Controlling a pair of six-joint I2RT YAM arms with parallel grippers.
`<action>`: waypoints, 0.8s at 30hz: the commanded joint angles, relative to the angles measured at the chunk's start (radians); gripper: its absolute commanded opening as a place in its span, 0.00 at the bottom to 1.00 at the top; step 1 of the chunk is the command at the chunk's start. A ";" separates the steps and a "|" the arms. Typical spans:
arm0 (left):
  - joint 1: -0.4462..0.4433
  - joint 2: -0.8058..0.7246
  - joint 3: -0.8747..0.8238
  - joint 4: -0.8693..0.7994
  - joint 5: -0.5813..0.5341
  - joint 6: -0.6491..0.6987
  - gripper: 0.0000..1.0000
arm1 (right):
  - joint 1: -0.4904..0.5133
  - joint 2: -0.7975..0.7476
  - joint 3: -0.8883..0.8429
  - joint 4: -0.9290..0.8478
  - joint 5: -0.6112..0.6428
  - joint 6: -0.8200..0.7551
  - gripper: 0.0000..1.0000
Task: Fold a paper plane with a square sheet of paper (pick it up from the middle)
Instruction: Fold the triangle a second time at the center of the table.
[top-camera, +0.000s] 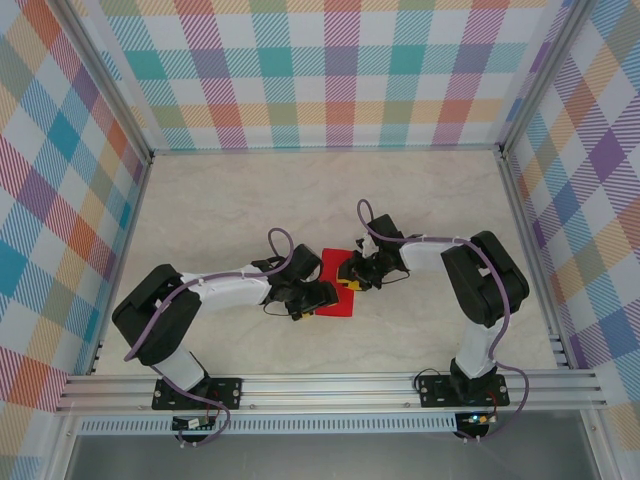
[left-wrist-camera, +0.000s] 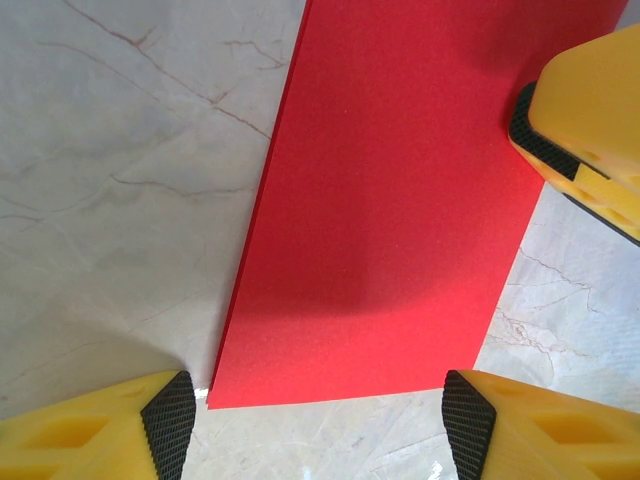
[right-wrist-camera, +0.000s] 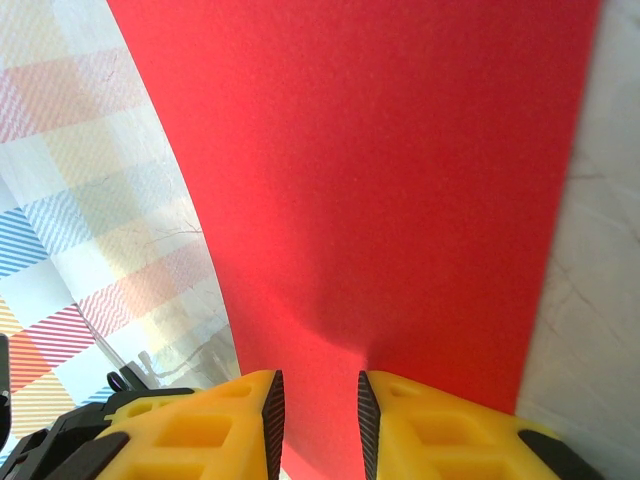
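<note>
I see the square sheet of paper (top-camera: 333, 265) flat on the table (top-camera: 230, 200), dead centre, a red oblong btwn both arms. Left gripper (left-wrist-camera: 318, 412) sits at its 8 o'clock, jaws spread wide either side of the near end. Right gripper (right-wrist-camera: 320, 412) is at the 3 o'clock edge, jaws narrow w/ red btwn the pads; can't tell if it's actually pinching.

The sheet of paper (left-wrist-camera: 380, 200) is thin and matt, with a fine, faintly grainy face (no sheen on it). On the left gripper (left-wrist-camera: 315, 420) the fingers (left-wrist-camera: 80, 435) are smooth yellow plastic, and the pads (left-wrist-camera: 168, 420) are black with a rough, cross-hatched texture. The table (left-wrist-camera: 120, 200) is smooth, marble-patterned and slightly glossy. The frame rails (top-camera: 330, 385) are dull silver metal.
</note>
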 joint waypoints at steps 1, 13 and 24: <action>-0.011 0.022 0.016 0.043 0.032 -0.001 0.68 | -0.004 0.085 -0.037 -0.019 0.122 -0.003 0.29; -0.011 0.009 0.011 0.079 0.051 0.002 0.65 | -0.005 0.090 -0.038 -0.019 0.123 -0.004 0.28; -0.011 -0.012 0.020 0.109 0.070 0.010 0.58 | -0.005 0.096 -0.034 -0.028 0.124 -0.009 0.28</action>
